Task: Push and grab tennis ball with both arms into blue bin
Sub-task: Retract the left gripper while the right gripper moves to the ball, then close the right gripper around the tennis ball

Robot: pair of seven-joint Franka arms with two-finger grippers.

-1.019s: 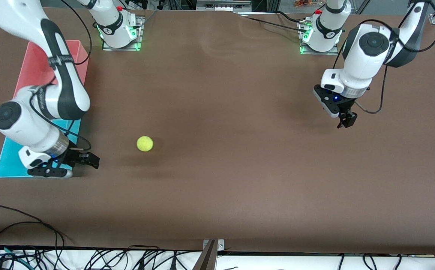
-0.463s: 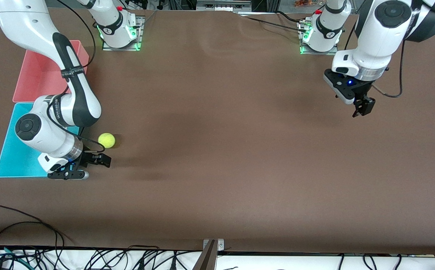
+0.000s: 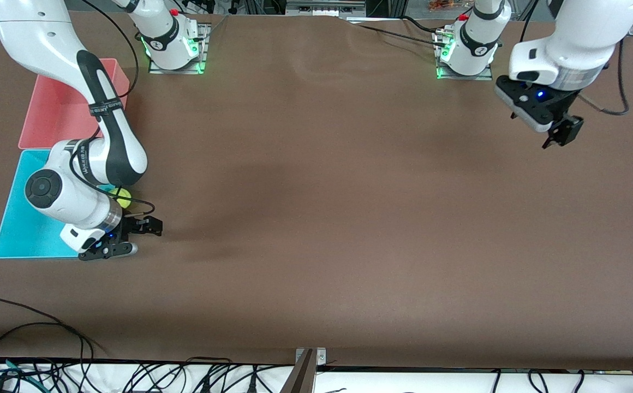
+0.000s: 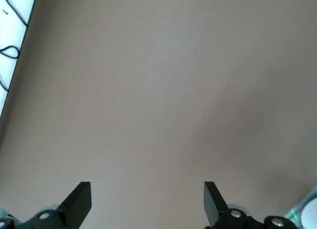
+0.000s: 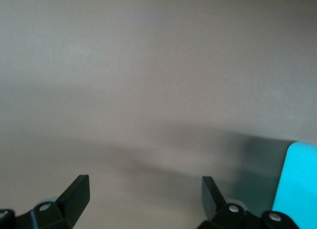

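The yellow-green tennis ball (image 3: 124, 197) lies at the edge of the blue bin (image 3: 22, 218), partly hidden under the right arm's wrist. I cannot tell whether it is inside the wall or just outside it. My right gripper (image 3: 153, 226) is open and empty, low over the table beside the bin and a little nearer the front camera than the ball. The right wrist view shows its open gripper (image 5: 143, 197), bare table and a corner of the blue bin (image 5: 299, 184), but no ball. My left gripper (image 3: 562, 134) is open and empty, raised over the left arm's end of the table. The left wrist view shows its open gripper (image 4: 146, 204) over bare table.
A pink bin (image 3: 49, 114) touches the blue bin on the side away from the front camera. The two green-lit bases (image 3: 174, 49) (image 3: 461, 52) stand at the table's back edge. Cables (image 3: 33, 349) lie past the front edge.
The ball has rolled toward the right arm's end of the table, up to the blue bin's edge. The left gripper has drawn back and up toward its base. The right gripper has moved lower.
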